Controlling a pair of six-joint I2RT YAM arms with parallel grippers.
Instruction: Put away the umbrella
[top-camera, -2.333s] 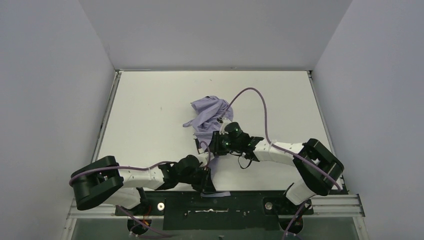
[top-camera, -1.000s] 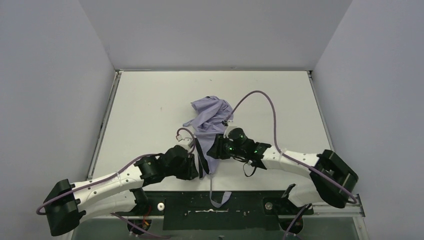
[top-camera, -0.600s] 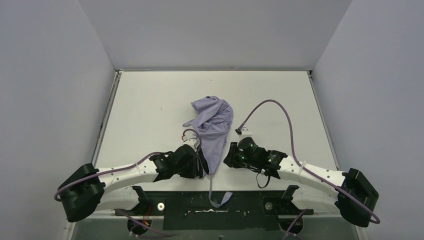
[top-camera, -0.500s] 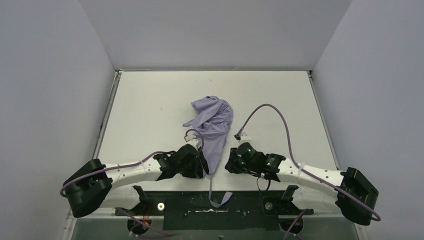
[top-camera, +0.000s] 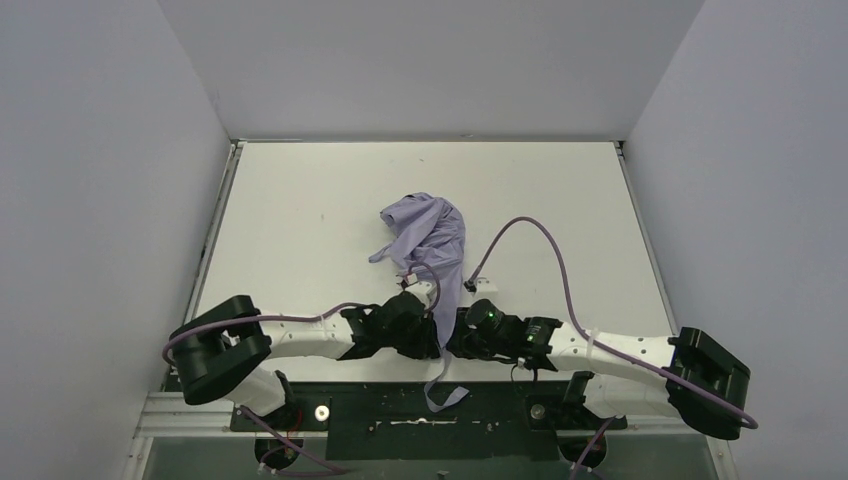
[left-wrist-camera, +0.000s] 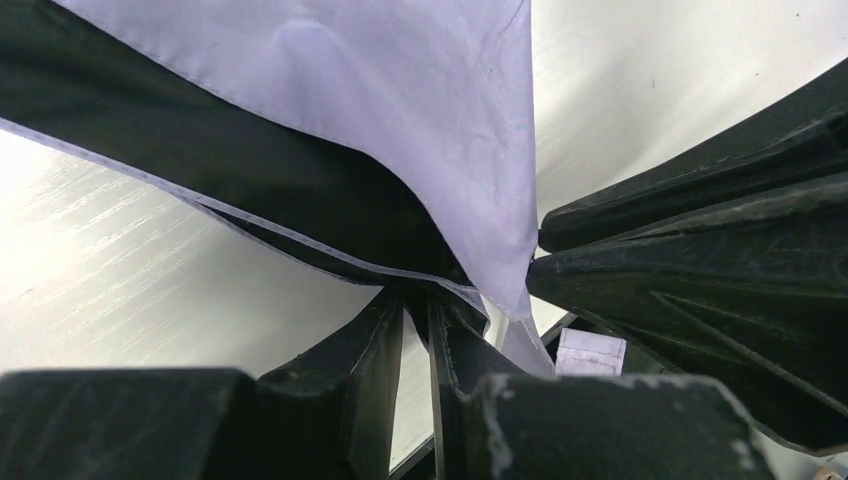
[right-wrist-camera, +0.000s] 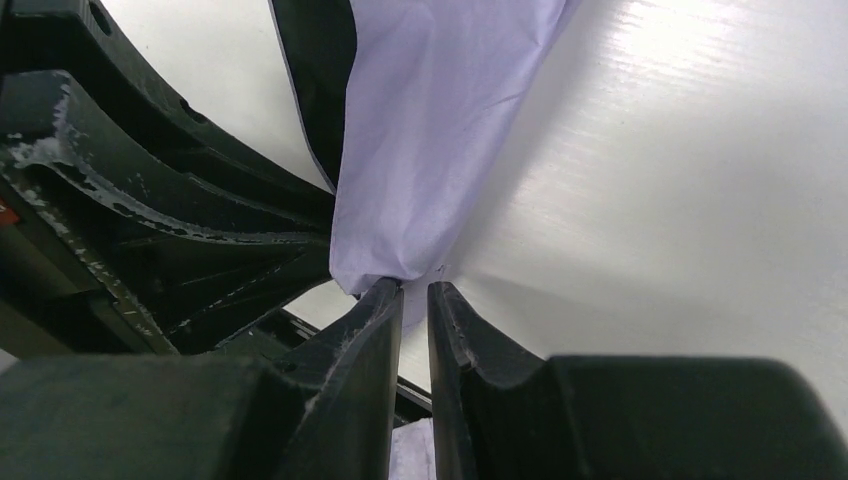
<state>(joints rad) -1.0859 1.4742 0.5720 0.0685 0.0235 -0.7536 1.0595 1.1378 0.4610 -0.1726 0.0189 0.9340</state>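
Observation:
The umbrella (top-camera: 432, 235) lies collapsed in the middle of the table as a crumpled lavender bundle, and its narrow near end runs toward me. A lavender strap (top-camera: 441, 393) hangs over the table's front edge. My left gripper (top-camera: 424, 335) and right gripper (top-camera: 456, 340) meet tip to tip at that near end. In the left wrist view the gripper (left-wrist-camera: 418, 300) is pinched on the fold of lavender fabric (left-wrist-camera: 400, 100) and black lining. In the right wrist view the gripper (right-wrist-camera: 415, 290) is nipped on a bunch of lavender fabric (right-wrist-camera: 430, 130). Shaft and handle are hidden.
The white table (top-camera: 300, 220) is walled in on the left, back and right. A purple cable (top-camera: 545, 245) loops up from the right arm over the table. The black mounting rail (top-camera: 480, 410) runs along the near edge under both arms.
The right arm has moved toward the near edge, and now the grippers meet at the umbrella's near end. Both pairs of jaws are now shut on the fabric.

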